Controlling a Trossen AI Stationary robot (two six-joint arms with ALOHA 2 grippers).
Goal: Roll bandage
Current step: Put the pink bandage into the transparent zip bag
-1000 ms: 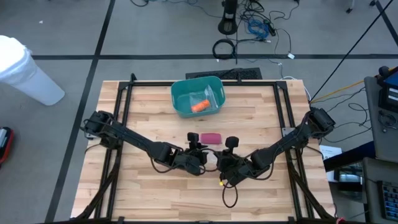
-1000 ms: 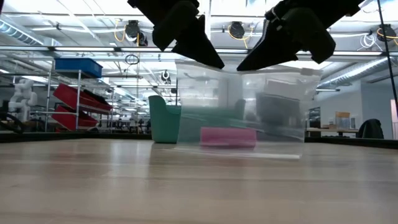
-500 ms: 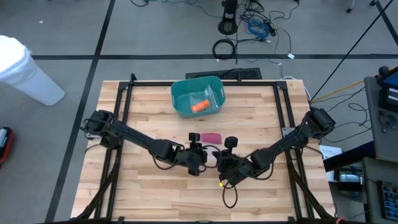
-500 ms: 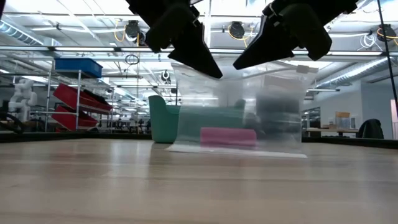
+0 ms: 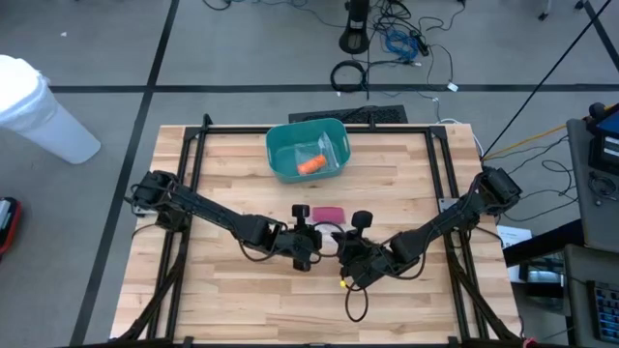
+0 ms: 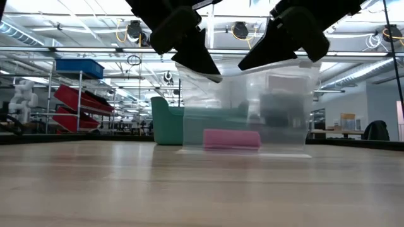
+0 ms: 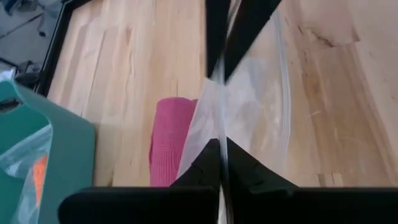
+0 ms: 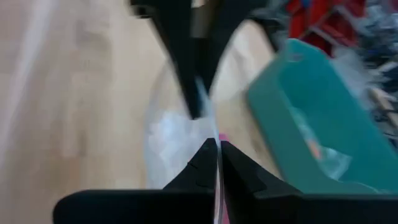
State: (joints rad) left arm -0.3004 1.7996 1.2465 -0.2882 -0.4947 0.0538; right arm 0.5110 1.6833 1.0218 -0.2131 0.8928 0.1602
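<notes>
A clear plastic bag (image 6: 252,107) hangs between my two grippers over the middle of the table. My left gripper (image 5: 314,242) and my right gripper (image 5: 340,249) meet tip to tip, both shut on the bag's top. Seen from table height, the bag's lower edge (image 6: 246,152) reaches down to table level; whether it rests there I cannot tell. The pink bandage roll (image 5: 329,214) lies on its side on the wood just beyond the bag and shows through it in the low view (image 6: 231,139). My left gripper pinches the bag's top edge (image 7: 219,134) between its two fingers, slanting down from the table's left. The film hangs below the fingers as a slack sheet. One layer or both, I cannot tell. My right gripper pinches the bag's top edge (image 8: 216,134) between its two fingers, slanting down from the table's right, right against the left gripper's fingertips (image 8: 194,102). The bag hangs slack beneath it.
A teal bin (image 5: 307,150) stands at the far middle of the table, holding an orange thing (image 5: 311,165) and some clear plastic. A black frame (image 5: 198,145) runs along the table's sides. Bare wood lies in front of the grippers.
My left gripper has turned a little and taken hold of the bag's top edge beside my right gripper. The bag's lower edge, slanted before, now lies level. The pink roll has stayed put.
</notes>
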